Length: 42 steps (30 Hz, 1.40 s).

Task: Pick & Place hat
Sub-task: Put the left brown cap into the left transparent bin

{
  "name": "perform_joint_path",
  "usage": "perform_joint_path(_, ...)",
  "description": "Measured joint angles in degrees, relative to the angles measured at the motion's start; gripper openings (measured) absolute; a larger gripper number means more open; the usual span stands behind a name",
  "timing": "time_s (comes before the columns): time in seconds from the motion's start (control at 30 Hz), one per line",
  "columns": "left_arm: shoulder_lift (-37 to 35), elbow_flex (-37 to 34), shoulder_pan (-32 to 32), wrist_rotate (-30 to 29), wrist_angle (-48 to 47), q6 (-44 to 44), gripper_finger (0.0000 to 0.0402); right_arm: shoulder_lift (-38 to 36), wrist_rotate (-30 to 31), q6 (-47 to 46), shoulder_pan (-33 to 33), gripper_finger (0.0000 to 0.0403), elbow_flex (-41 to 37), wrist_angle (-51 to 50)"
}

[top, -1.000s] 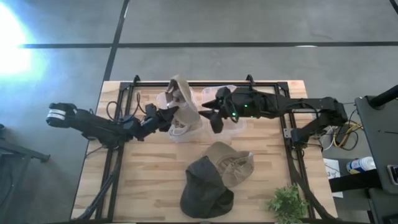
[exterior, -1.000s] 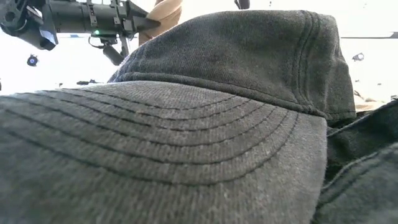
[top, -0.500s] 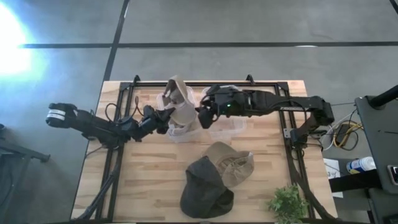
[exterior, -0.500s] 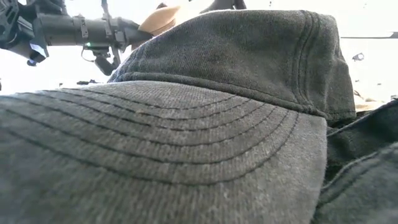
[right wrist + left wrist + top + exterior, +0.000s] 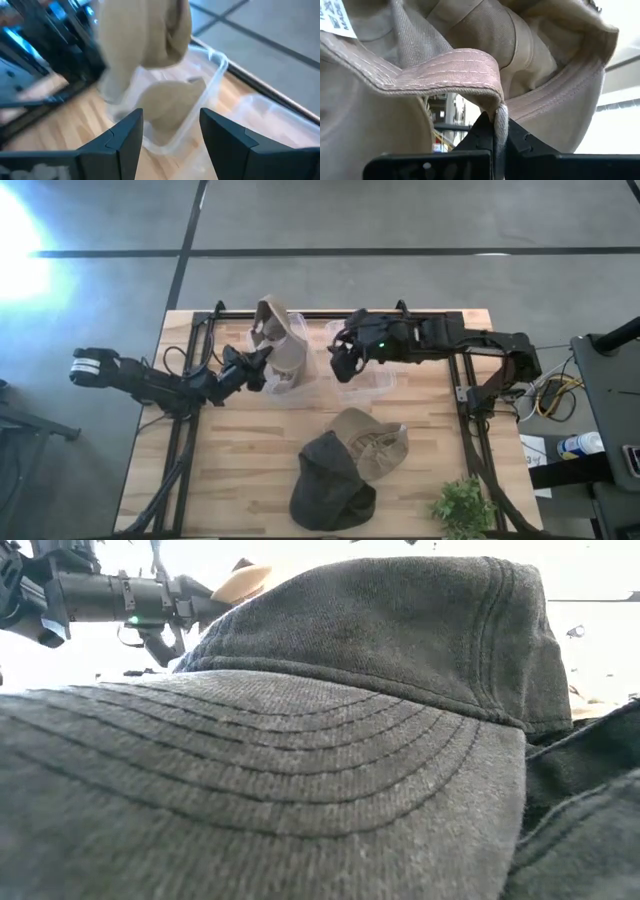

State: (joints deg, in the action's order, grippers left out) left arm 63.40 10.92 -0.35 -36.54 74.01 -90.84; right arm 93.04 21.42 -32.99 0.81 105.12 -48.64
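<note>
**Tan hat held above its bin by the left arm**

Nearest the low camera, a dark grey cap (image 5: 380, 670) fills the foreground; from above it lies at the front of the counter (image 5: 240, 470) with a second tan cap (image 5: 375, 442) tucked against it, and a small green plant (image 5: 462, 505) sits at the front right corner.

Farther back, the left gripper (image 5: 252, 367) is clamped on the tan hat (image 5: 280, 340); the left wrist view shows a fold of its band (image 5: 497, 125) pinched between closed fingers. The hat hangs upright, its long axis roughly vertical, directly over a clear bin (image 5: 290, 388) that already contains some tan fabric. So the hat lies just above and beside its likely destination, and the left arm is plainly the nearer one to set it down.

The right gripper (image 5: 343, 366) hovers over the neighbouring clear bin (image 5: 375, 380), fingers (image 5: 125, 142) spread and empty, just beside the hat but apart from it.
</note>
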Motion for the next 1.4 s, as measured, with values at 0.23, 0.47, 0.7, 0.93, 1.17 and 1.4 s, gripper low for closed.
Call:
perform_joint_path(0.23,0.0,2.5,0.0,0.4,-1.6,2.0,0.0007,2.7,-0.4,0.4,0.8,0.0192,0.9,4.8)
perform_joint_path(0.47,0.1,4.3,0.0,2.1,-6.2,2.5,0.0007,4.8,-0.4,1.7,0.8,0.0192,0.6,7.3)
perform_joint_path(0.7,0.1,4.4,0.0,2.4,-6.1,2.4,0.0007,5.0,-0.7,1.9,0.9,0.0192,0.6,7.1)
perform_joint_path(0.93,0.1,4.4,0.0,3.2,-6.5,2.5,0.0007,6.2,-0.9,2.2,-0.7,0.0192,0.6,8.9)
perform_joint_path(1.17,0.0,4.8,-0.1,4.3,-7.4,2.8,0.001,7.3,-2.6,1.9,-2.6,0.0159,0.7,11.3)
perform_joint_path(1.4,0.0,6.9,-0.2,5.5,-7.3,7.8,0.004,7.8,-2.5,3.2,-3.9,0.0025,0.9,11.1)
